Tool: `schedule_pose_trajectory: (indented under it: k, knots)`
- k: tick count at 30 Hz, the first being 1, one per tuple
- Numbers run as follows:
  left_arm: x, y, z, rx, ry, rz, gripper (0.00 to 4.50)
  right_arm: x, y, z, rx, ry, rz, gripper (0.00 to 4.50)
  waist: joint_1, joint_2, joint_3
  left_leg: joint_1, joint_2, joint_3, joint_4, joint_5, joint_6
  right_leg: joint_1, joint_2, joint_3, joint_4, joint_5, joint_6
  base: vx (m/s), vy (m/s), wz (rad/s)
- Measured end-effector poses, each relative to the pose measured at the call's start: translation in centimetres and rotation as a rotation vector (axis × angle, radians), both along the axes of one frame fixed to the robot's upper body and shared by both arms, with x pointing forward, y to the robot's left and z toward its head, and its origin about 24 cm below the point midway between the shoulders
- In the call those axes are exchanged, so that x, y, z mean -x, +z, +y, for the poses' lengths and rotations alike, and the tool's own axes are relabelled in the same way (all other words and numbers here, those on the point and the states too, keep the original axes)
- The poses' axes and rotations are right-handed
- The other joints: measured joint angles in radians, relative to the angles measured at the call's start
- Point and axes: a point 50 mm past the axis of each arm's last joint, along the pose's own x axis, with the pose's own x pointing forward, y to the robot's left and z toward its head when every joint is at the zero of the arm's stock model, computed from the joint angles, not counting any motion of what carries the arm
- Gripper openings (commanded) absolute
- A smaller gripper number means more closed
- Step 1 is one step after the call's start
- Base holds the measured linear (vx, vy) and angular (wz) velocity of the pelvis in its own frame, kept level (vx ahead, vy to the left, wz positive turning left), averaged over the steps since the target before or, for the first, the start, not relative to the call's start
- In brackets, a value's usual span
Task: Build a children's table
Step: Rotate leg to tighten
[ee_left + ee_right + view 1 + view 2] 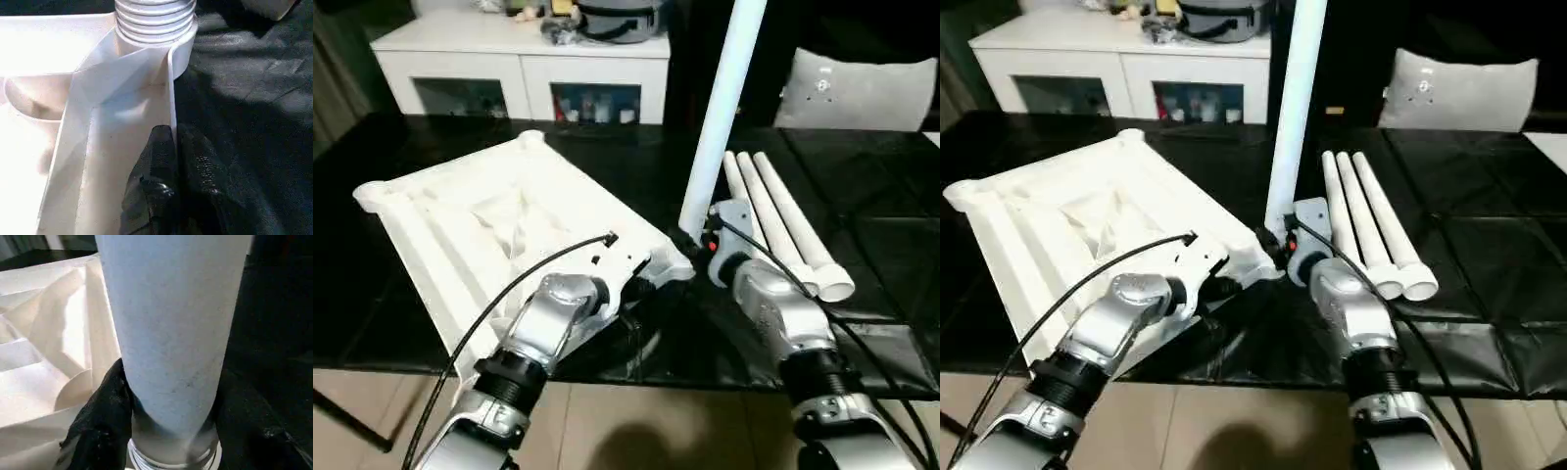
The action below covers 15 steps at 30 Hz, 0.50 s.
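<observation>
At centre frame, the right gripper (697,241) clamps one leg (720,117) upright in the upturned table top's (480,235) corner socket; the left gripper (172,161) pinches its rim. Three legs (783,220) lie waiting at right.

You see a matt white plastic tabletop (499,235) with a ribbed underside and a smooth, matt white leg (722,108). It lies on a glossy black, quilted-looking surface (862,264). Your forearms (773,308) look like brushed silver metal.
</observation>
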Motion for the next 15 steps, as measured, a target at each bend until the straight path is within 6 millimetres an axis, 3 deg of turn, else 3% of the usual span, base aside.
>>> schedule_pose_trajectory:
  k: [6, 11, 15]
  knots:
    - [-0.1, 0.2, 0.1, -0.032, -0.037, -0.047, 0.0, 0.0, -0.4, -0.2, -0.029, -0.024, 0.011, 3.11, 0.012, -0.003, 0.001, 0.002, 0.0, 0.001, -0.004, 0.0, 0.0, -0.001, 0.0, 0.001, 0.003, 0.0, 0.0, 0.0, 0.0, 0.0]
    - [-0.3, 0.5, 0.7, -0.055, -0.09, -0.074, 0.0, 0.9, -1.2, -1.8, -0.051, 0.014, 0.032, 3.55, 0.024, -0.003, 0.003, 0.001, 0.0, 0.003, -0.01, 0.0, -0.001, -0.004, 0.0, 0.002, 0.007, 0.01, -0.001, 0.0, 0.0, 0.0]
    - [-0.5, 1.0, 1.3, -0.061, -0.133, -0.112, 0.0, 2.0, -1.1, -3.3, -0.096, 0.087, 0.023, 3.9, 0.038, -0.001, 0.002, -0.01, 0.001, 0.004, -0.014, 0.001, -0.001, -0.015, 0.0, 0.002, 0.008, 0.018, -0.004, 0.0, 0.0, 0.0]
